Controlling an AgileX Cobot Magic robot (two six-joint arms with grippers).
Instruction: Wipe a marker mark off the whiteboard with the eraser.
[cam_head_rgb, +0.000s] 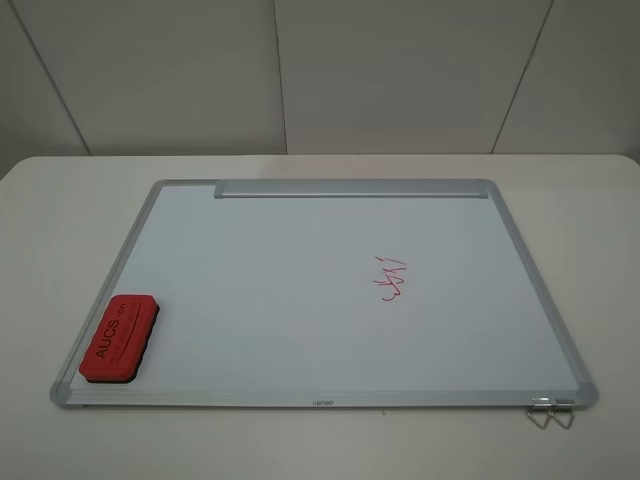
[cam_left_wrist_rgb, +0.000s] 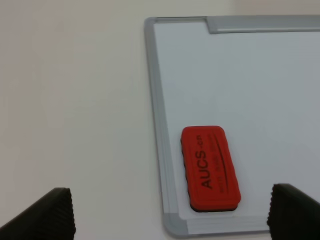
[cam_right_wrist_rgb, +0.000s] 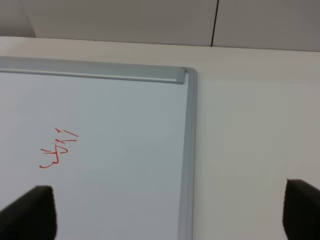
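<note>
The whiteboard (cam_head_rgb: 300, 300) lies flat on the table. The red eraser (cam_head_rgb: 118, 338) rests label up on its near left corner. In the left wrist view the eraser (cam_left_wrist_rgb: 209, 167) lies on the whiteboard (cam_left_wrist_rgb: 260, 90), and my left gripper (cam_left_wrist_rgb: 172, 214) hangs open above it, apart from it. The only red ink is a tall looping squiggle with short dashes (cam_head_rgb: 391, 280), right of centre. The wider marker mark of crossed strokes shows nowhere. My right gripper (cam_right_wrist_rgb: 166, 210) is open over the whiteboard's (cam_right_wrist_rgb: 110, 175) right edge, with the squiggle (cam_right_wrist_rgb: 57, 150) to one side. Neither gripper appears in the high view.
A silver tray strip (cam_head_rgb: 350, 188) runs along the board's far edge. Wire clips (cam_head_rgb: 552, 410) stick out at the near right corner. Bare white table (cam_head_rgb: 610, 260) surrounds the board, with grey wall panels behind.
</note>
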